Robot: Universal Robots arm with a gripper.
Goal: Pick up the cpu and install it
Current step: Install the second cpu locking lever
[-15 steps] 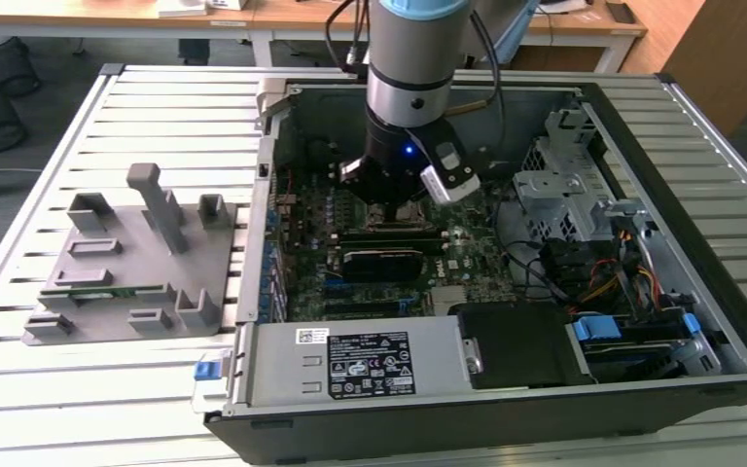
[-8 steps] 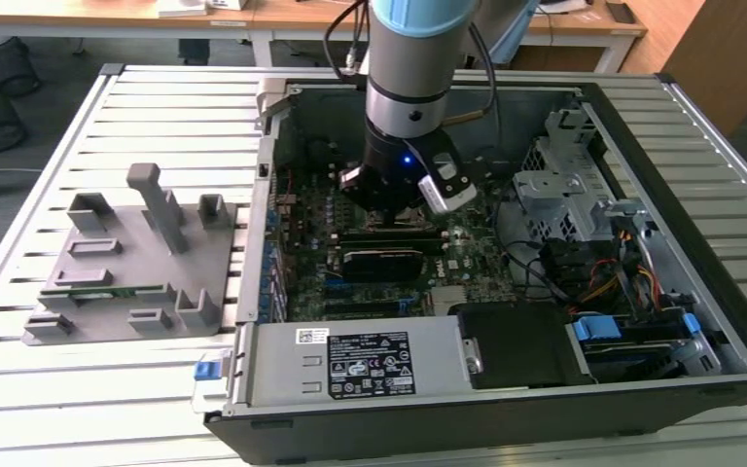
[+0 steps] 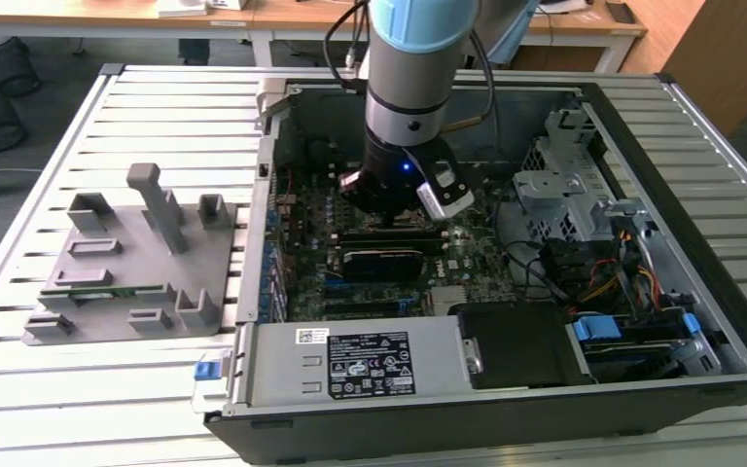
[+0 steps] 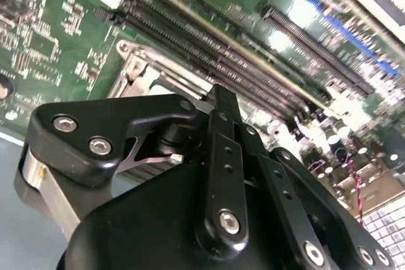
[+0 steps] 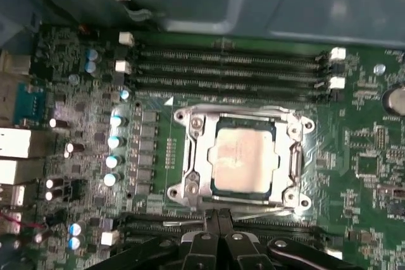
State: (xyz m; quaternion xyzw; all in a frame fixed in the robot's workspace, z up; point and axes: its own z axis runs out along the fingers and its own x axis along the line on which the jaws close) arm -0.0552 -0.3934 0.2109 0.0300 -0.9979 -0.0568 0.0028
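Your cpu [image 5: 243, 158] already sits in the socket [image 5: 190, 156] on the motherboard [image 5: 373, 156], and your gripper [image 5: 218, 214] hangs just beside it, fingers [image 5: 209, 219] together and empty, so placement looks done.

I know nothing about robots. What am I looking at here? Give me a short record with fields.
setting: open computer case lying on a slatted table
arm: reaches down into the case over the motherboard
gripper: fingers together, holding nothing, beside the socket
cpu: silver-topped chip lying in the socket
socket: metal frame around the chip
memory slots: four long dark slots, empty, beside the socket
grey fixture: on the table, at the exterior view's left of the case
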